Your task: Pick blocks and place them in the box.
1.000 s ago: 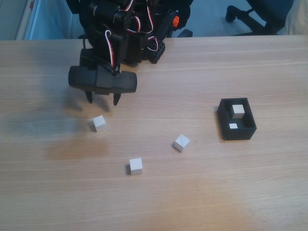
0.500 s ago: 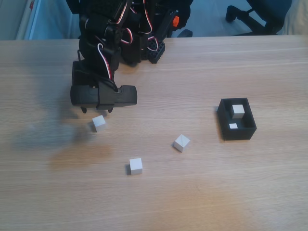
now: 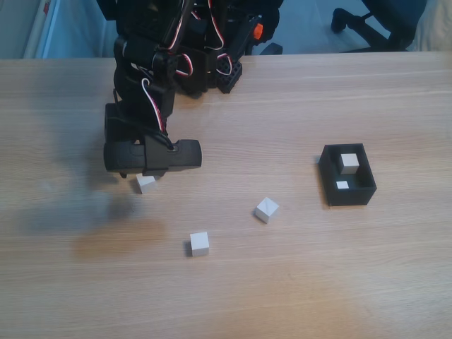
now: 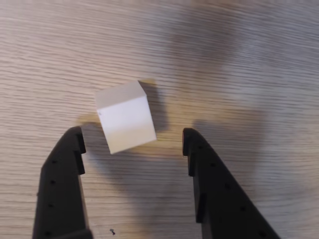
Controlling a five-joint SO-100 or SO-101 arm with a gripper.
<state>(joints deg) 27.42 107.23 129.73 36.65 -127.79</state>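
The wooden table [image 3: 296, 282] has grain running left to right in the fixed view; a blue wall and an office chair base [image 3: 374, 21] lie beyond its far edge. The black arm [image 3: 152, 152] has dropped lower than half a second ago, now covering part of the left block [image 3: 145, 184]. The box [image 3: 347, 175] sits at right, long axis running away from the camera, with two blocks inside. In the wrist view the gripper [image 4: 132, 137] is half open, holding nothing; the block [image 4: 124, 117] sits skewed just ahead of its tips, untouched. Two more blocks [image 3: 266, 209] [image 3: 199, 243] lie mid-table
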